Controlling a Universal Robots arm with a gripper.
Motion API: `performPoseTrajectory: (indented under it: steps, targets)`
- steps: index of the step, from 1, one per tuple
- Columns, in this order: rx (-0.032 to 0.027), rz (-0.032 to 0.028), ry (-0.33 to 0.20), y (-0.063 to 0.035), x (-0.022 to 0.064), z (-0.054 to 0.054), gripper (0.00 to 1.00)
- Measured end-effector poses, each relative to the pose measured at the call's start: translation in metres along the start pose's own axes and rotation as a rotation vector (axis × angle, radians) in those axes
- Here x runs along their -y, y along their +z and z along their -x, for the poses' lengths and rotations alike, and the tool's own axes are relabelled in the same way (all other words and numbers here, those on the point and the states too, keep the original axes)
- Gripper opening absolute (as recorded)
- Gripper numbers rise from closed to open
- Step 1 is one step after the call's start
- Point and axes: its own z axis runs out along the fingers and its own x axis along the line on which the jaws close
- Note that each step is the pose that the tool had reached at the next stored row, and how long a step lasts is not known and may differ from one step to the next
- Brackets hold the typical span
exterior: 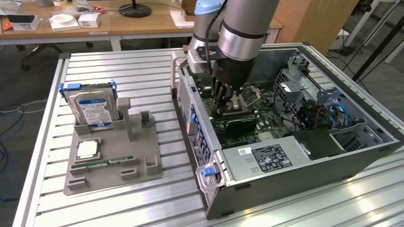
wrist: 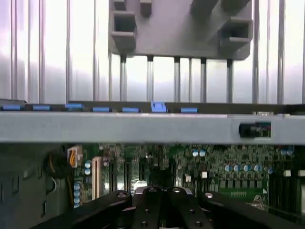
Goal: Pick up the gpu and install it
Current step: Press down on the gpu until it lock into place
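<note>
Aluminium slatted tabletop (exterior: 126,66), carrying two groups of items.

1. Computer case (exterior: 353,163), dark, side panel off, lying along the tabletop's edge at the exterior view's right. Green motherboard (exterior: 268,118) exposed inside. Silver power supply (exterior: 268,158) with a black label at the case's near end. Blue cables (exterior: 338,113) by the drive cage at its far side.

2. Grey parts tray (exterior: 110,172), near the tabletop's edge at the exterior view's left, well apart from the case opening. Contents: hard drive (exterior: 93,109) with a blue-white label, standing upright in the far slot; square silver processor (exterior: 87,150) lying flat; narrow green memory stick (exterior: 101,164) lying flat toward the tray's near end. Upright slotted stand (exterior: 129,118) beside the hard drive.

3. Gripper (exterior: 235,105), black, on the silver arm, lowered into the case over the middle of the motherboard. In the wrist view the gripper (wrist: 162,200) sits low in front of the motherboard (wrist: 228,167), with the case wall (wrist: 143,128) and the tray (wrist: 181,28) beyond. Jaws shut. Hold: cannot tell.

4. Gpu (exterior: 241,125), dark card, inside the case on the motherboard, directly under the gripper. Contact between the two cannot be made out.
</note>
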Motion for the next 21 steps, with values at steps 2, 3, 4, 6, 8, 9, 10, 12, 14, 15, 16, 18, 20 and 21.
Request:
performPoseTrajectory:
  steps: [2, 3, 4, 6, 8, 9, 10, 12, 14, 15, 16, 18, 20, 21]
  targets:
    - [-0.0001, 0.0000, 0.000, -0.0012, -0.0073, 0.000, 0.11]
    - [0.0000, 0.0000, 0.000, -0.0011, -0.0107, 0.000, 0.11]
    - [0.0001, 0.0000, 0.000, -0.0010, -0.0136, 0.000, 0.11]
    - [0.0007, -0.0003, 0.000, -0.0007, -0.0188, 0.000, 0.11]
    - [0.0011, -0.0007, 0.000, -0.0005, -0.0213, 0.000, 0.11]
    - [0.0013, -0.0003, 0.000, -0.0005, -0.0218, 0.000, 0.11]
    - [0.0013, -0.0004, 0.000, -0.0005, -0.0218, 0.000, 0.11]
    - [0.0012, -0.0004, 0.000, -0.0006, -0.0213, 0.000, 0.11]
    - [0.0010, 0.0004, 0.000, -0.0016, -0.0213, 0.000, 0.11]
    - [0.0011, 0.0013, 0.000, -0.0027, -0.0212, 0.000, 0.11]
    - [0.0010, 0.0025, 0.000, -0.0042, -0.0213, 0.000, 0.11]
    - [0.0013, 0.0042, 0.000, -0.0102, -0.0217, 0.000, 0.11]
    - [0.0013, 0.0042, 0.000, -0.0103, -0.0228, 0.000, 0.11]
    - [0.0011, 0.0040, 0.000, -0.0104, -0.0245, 0.000, 0.11]
